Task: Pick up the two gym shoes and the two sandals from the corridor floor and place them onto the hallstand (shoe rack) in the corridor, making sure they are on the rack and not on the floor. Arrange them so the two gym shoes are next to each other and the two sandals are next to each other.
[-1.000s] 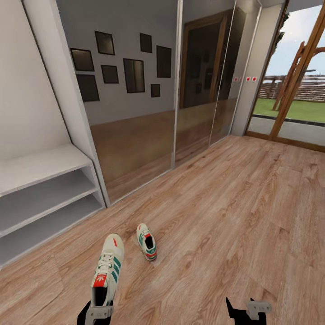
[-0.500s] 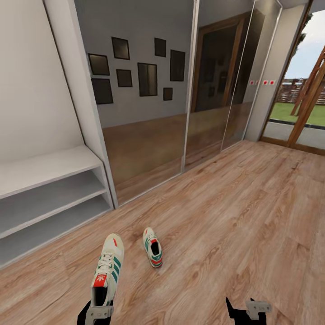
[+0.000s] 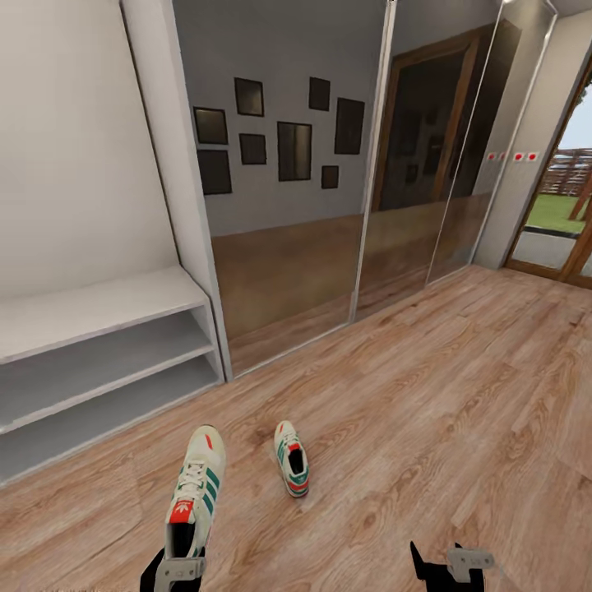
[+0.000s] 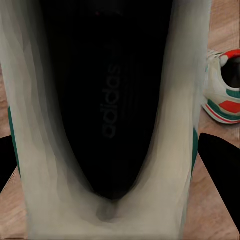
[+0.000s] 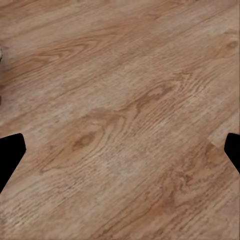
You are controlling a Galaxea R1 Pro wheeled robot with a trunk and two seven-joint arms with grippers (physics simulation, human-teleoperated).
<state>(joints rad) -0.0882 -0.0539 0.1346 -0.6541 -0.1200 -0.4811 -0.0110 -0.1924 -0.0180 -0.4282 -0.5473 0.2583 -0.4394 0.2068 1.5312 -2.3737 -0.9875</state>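
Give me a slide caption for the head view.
Left gripper holds one gym shoe; the other lies on the floor.

We see one gym shoe (image 3: pixel 196 485) held up at its heel, above the corridor floor (image 3: pixel 427 395), with its toe pointing forward. It is off-white with green side stripes, white laces and a red-orange tongue patch. In the left wrist view its dark opening (image 4: pixel 112 100) and pale lining are very close to the camera.

The second gym shoe (image 3: pixel 291 457) lies upright on the floor planks, just beside the first one, to its right, with its heel toward us.

The hallstand is light grey and stands at the left, with a wide bench top over two long low shelf slots.
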